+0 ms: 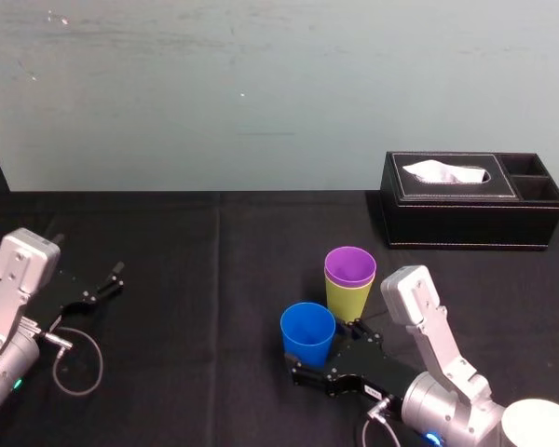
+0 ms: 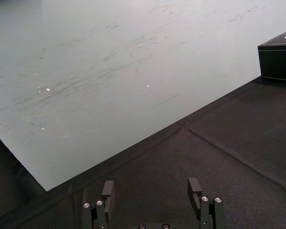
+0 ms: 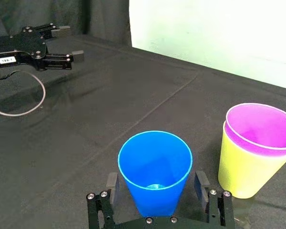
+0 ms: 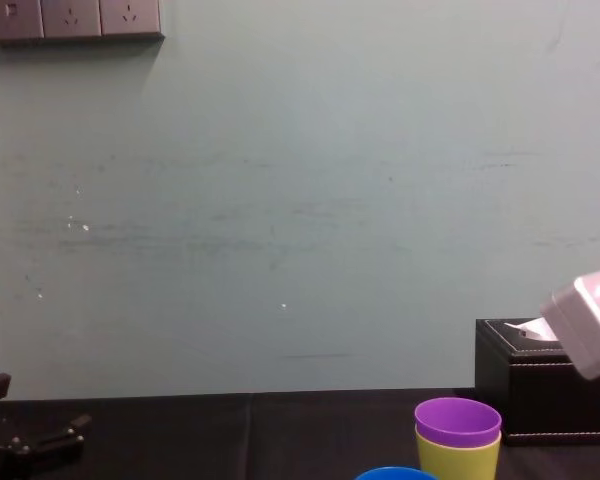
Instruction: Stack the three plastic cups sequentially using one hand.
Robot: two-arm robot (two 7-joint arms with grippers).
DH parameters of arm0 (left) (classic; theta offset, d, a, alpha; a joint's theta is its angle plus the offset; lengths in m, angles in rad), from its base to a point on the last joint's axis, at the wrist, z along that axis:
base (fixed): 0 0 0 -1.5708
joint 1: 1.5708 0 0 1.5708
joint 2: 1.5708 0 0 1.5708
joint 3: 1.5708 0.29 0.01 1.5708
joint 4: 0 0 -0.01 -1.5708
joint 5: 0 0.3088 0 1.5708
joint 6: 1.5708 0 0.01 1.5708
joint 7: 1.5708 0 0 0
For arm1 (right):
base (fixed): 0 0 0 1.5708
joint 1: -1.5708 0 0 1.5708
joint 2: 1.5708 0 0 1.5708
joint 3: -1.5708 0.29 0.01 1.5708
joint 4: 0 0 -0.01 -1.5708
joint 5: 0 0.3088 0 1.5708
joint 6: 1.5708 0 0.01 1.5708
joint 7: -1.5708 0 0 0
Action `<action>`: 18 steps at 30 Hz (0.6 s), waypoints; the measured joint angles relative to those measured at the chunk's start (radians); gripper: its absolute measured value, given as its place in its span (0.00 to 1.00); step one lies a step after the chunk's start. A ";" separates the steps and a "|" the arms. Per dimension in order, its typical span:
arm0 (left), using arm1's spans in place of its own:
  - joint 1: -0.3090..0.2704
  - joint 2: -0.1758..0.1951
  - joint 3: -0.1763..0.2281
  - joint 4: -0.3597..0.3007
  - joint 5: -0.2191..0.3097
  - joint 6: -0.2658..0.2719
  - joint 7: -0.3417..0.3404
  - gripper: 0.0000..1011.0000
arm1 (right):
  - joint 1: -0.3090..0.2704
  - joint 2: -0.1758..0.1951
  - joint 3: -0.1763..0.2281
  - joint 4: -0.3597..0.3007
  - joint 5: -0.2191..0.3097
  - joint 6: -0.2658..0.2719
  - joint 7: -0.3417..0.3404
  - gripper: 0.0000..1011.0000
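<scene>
- Three plastic cups stand on the black tablecloth (image 1: 196, 270): one blue, one purple, one yellow-green.
- Two grippers are in view, one on each arm.
- Nearest the robot, the right gripper (image 3: 156, 181) lies low over the cloth. Its jaws are spread to about a cup's width.
- The blue cup (image 1: 307, 337) stands upright between those jaws, mouth up. In the right wrist view a thin dark gap shows on each side between pad and cup wall, so the jaws flank the cup without clamping it.
- Just beyond and to the right of the blue cup, close beside it, stands the yellow-green cup (image 1: 347, 300), upright.
- The purple cup (image 1: 350, 265) is nested inside the yellow-green one, with a band below its rim showing above the yellow-green rim.
- Well apart on the left side of the table, the left gripper (image 2: 150, 186) is held raised with its jaws wide and nothing between them.
- One thin cable (image 1: 74, 358) loops on the cloth by the left arm.
- At the far right of the table sits one black tissue box (image 1: 466, 219) with a white tissue poking from its top.
- Behind the table is a pale wall (image 1: 261, 93), with three sockets (image 4: 72, 18) high on it in the chest view.
</scene>
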 joint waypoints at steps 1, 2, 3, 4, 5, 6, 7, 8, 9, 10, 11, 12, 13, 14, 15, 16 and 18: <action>0.000 0.000 0.000 0.000 0.000 0.000 0.000 0.99 | 0.001 -0.002 0.000 0.002 0.000 -0.001 0.000 0.99; 0.000 0.000 0.000 0.000 0.000 0.000 0.000 0.99 | 0.002 -0.004 0.000 0.004 0.000 -0.001 0.000 0.99; 0.000 0.000 0.000 0.000 0.000 0.000 0.000 0.99 | 0.002 -0.006 0.000 0.006 0.000 -0.002 0.000 0.99; 0.000 0.000 0.000 0.000 0.000 0.000 0.000 0.99 | 0.004 -0.009 0.000 0.010 -0.001 -0.003 0.000 0.99; 0.000 0.000 0.000 0.000 0.000 0.000 0.000 0.99 | 0.005 -0.011 0.000 0.012 -0.002 -0.004 0.000 0.99; 0.000 0.000 0.000 0.000 0.000 0.000 0.000 0.99 | 0.007 -0.014 -0.001 0.016 -0.003 -0.006 0.000 0.99; 0.000 0.000 0.000 0.000 0.000 0.000 0.000 0.99 | 0.008 -0.016 -0.001 0.018 -0.004 -0.006 -0.001 0.99; 0.000 0.000 0.000 0.000 0.000 0.000 0.000 0.99 | 0.009 -0.018 -0.001 0.020 -0.004 -0.007 -0.001 0.99; 0.000 0.000 0.000 0.000 0.000 0.000 0.000 0.99 | 0.009 -0.019 -0.001 0.022 -0.005 -0.008 -0.002 0.99; 0.000 0.000 0.000 0.000 0.000 0.000 0.000 0.99 | 0.010 -0.022 -0.002 0.025 -0.006 -0.009 -0.002 0.99; 0.000 0.000 0.000 0.000 0.000 0.000 0.000 0.99 | 0.010 -0.022 -0.002 0.025 -0.006 -0.009 -0.002 0.99; 0.000 0.000 0.000 0.000 0.000 0.000 0.000 0.99 | 0.010 -0.022 -0.002 0.025 -0.006 -0.009 -0.003 0.99; 0.000 0.000 0.000 0.000 0.000 0.000 0.000 0.99 | 0.010 -0.022 -0.002 0.025 -0.006 -0.009 -0.003 0.99; 0.000 0.000 0.000 0.000 0.000 0.000 0.000 0.99 | 0.010 -0.022 -0.002 0.025 -0.006 -0.009 -0.003 0.99; 0.000 0.000 0.000 0.000 0.000 0.000 0.000 0.99 | 0.010 -0.021 -0.002 0.025 -0.005 -0.009 -0.003 0.99; 0.000 0.000 0.000 0.000 0.000 0.000 0.000 0.99 | 0.010 -0.021 -0.002 0.025 -0.005 -0.009 -0.003 0.99; 0.000 0.000 0.000 0.000 0.000 0.000 0.000 0.99 | 0.010 -0.021 -0.002 0.024 -0.005 -0.009 -0.003 0.99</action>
